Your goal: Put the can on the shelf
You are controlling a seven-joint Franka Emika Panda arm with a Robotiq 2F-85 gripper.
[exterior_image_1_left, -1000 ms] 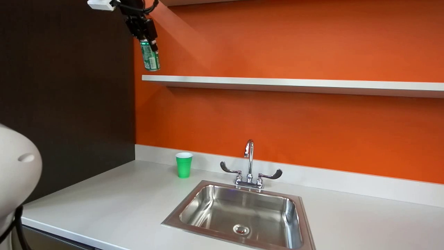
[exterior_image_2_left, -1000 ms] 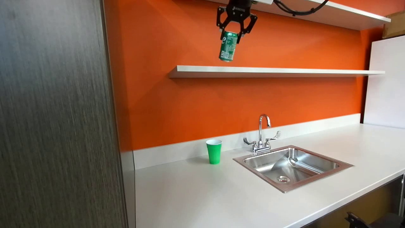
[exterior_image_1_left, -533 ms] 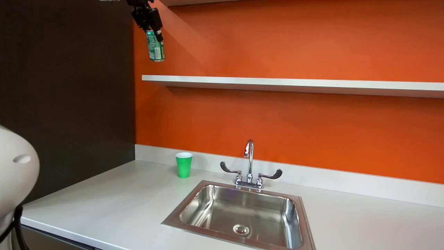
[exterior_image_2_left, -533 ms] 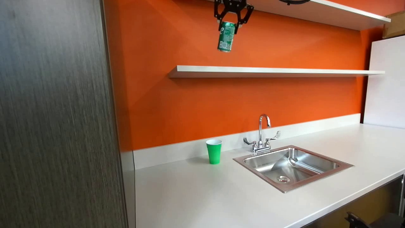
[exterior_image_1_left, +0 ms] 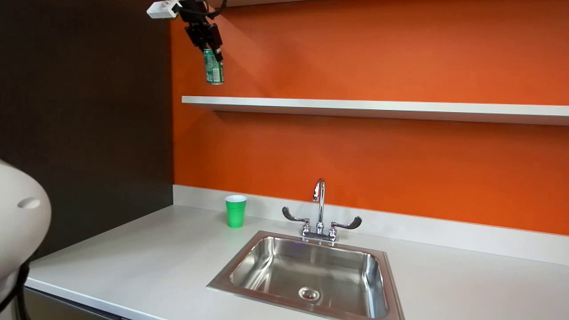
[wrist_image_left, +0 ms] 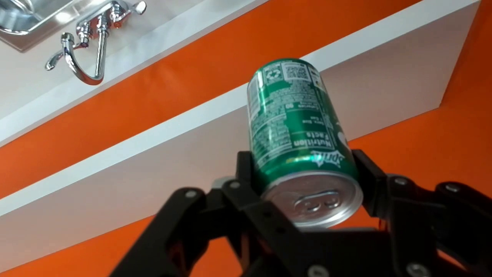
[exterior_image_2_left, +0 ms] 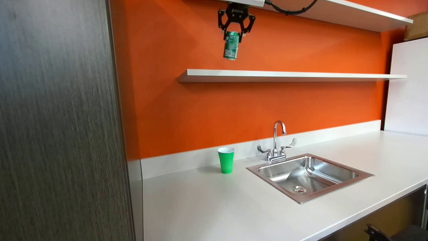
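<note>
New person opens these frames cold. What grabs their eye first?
Probably the vivid orange wall behind the counter, across both exterior views. Next, the green can held by the black gripper, higher than the lower white shelf in both exterior views and large in the wrist view. Below, a bright green cup stands left of the sink in both exterior views.

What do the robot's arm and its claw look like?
The arm's casing is white and rounded. The claw is black, with angular, jointed fingers, round bolt heads and small pale lettering, unreadable. Above it are a white boxy piece and a curved black cable.
</note>
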